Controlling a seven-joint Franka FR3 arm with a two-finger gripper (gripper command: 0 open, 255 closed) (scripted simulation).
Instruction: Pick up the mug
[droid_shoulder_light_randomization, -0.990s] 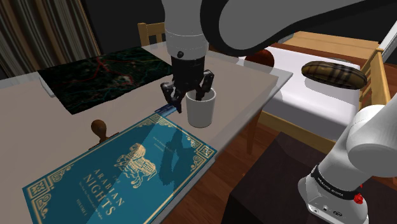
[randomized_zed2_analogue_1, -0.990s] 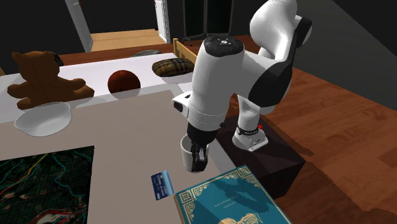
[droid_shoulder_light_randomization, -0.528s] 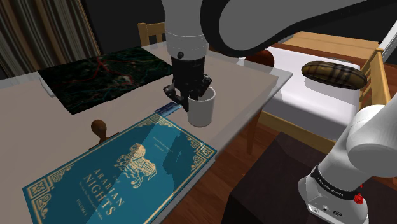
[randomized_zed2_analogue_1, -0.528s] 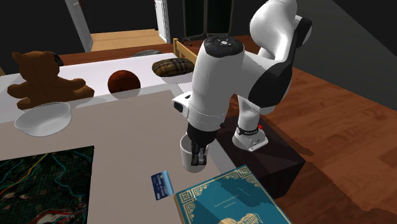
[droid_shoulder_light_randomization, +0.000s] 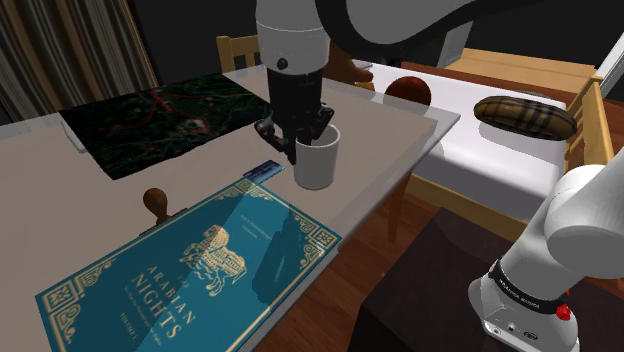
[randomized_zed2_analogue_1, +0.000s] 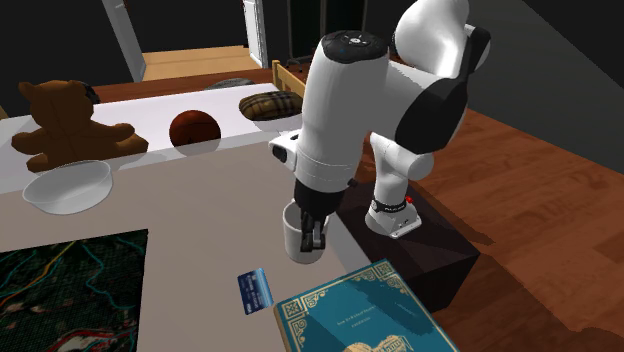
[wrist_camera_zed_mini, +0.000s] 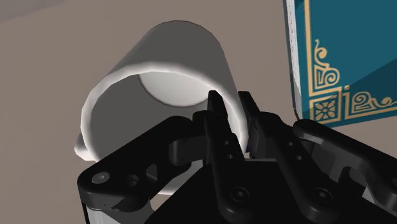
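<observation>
- Jaws clenched on the mug, grasping its rim wall: one finger inside, the other outside.
- Prob. gripped that way because the white body looks too wide to span, and the thin wall gives sthg to pinch.
- Mug hangs upright under the hand near the table edge on the robot base side, just beside the small blue card and beyond the big book's far corner. Looks just clear of the top, can't swear to it.
- Arm comes straight down from above, so approx. vertical lift w/o tipping, I'd guess.
- Book cover, teal w/ gold border, reads "ARABIAN NIGHTS"; the line under it is too small to read.
- Card has print, unreadable. Mug itself is plain, no logo.
- Dark map-like mat lies well apart and out of the way.
</observation>
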